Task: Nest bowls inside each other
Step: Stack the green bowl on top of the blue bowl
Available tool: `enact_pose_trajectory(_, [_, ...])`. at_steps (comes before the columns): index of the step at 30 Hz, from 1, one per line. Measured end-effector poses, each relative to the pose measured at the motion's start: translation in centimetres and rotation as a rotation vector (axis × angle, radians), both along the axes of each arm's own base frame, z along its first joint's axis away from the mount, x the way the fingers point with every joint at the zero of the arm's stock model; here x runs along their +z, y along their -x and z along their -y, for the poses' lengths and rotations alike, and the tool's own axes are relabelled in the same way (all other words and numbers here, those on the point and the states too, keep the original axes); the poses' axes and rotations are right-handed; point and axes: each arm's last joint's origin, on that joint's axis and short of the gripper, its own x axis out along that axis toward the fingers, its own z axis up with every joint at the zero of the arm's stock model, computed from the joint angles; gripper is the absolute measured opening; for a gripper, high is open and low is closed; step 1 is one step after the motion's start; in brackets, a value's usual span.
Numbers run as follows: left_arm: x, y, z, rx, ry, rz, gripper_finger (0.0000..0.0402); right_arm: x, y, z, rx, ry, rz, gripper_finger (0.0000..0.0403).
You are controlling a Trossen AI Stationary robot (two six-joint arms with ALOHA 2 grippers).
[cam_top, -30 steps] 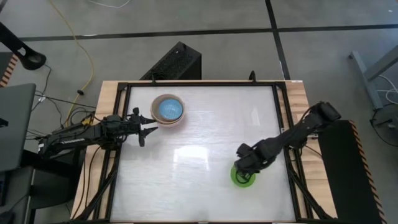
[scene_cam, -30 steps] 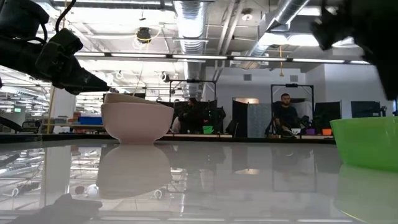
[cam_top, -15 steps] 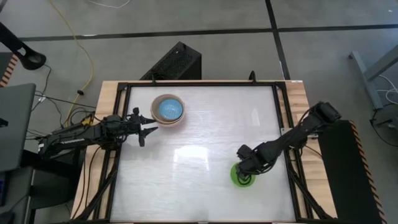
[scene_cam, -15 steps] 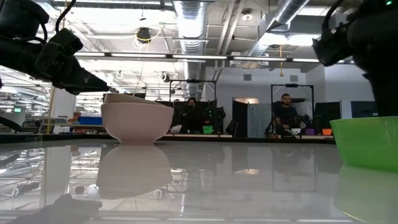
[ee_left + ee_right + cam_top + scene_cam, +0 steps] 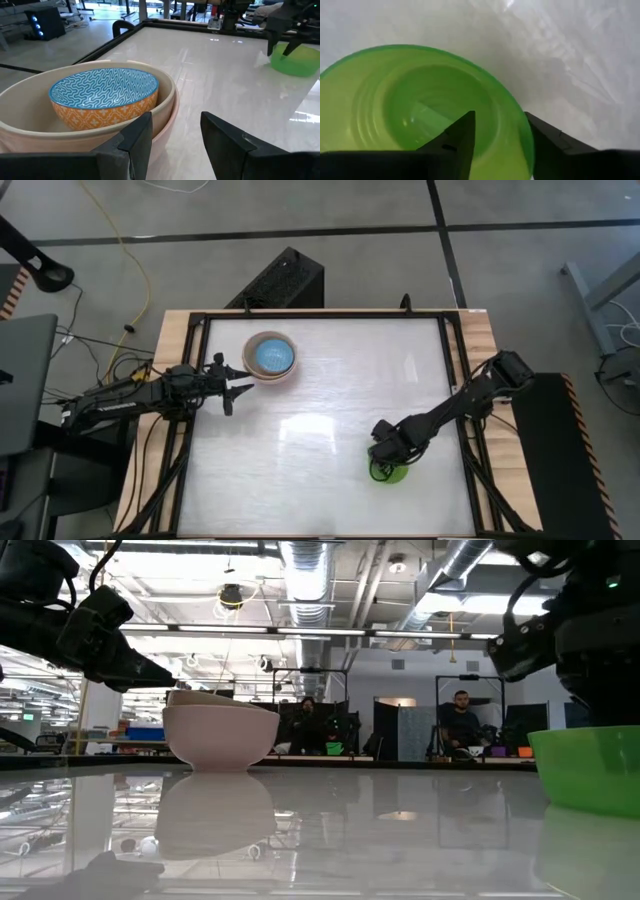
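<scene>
A bright green bowl (image 5: 392,471) stands on its base near the table's right front. My right gripper (image 5: 499,120) points down over it, open. One finger is inside the bowl and one outside, with the rim (image 5: 521,140) between them; I see no touch. At the far left stands a stack: a pale pinkish bowl (image 5: 169,112) holding a beige bowl (image 5: 30,107), with a blue-patterned, orange-sided bowl (image 5: 105,92) inside. My left gripper (image 5: 243,385) waits open and level, just beside the stack on its near-left side.
A black frame (image 5: 320,313) edges the white tabletop (image 5: 320,400), with wooden borders outside it. Bare table lies between the stack and the green bowl. People and desks show far behind the table in the low view.
My right gripper has come down over the green bowl, still pointing down, and now covers more of it from above. The bowl and the stack have stayed where they were.
</scene>
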Motion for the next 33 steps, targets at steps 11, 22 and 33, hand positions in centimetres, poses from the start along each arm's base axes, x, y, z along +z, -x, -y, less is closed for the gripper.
enact_pose_trajectory(11, [0.0,0.0,0.0,0.000,0.000,0.000,0.0158,0.5,-0.8,1.9,-0.019,-0.064,-0.011,0.0013])
enact_pose_trajectory(22, [0.0,0.0,0.0,0.000,0.000,0.000,0.0158,4.8,-2.3,5.2,-0.069,-0.126,0.146,0.0005])
enact_pose_trajectory(33, [0.0,0.0,0.0,0.000,0.000,0.000,0.0158,11.5,-7.5,12.4,-0.061,0.067,0.557,0.0006])
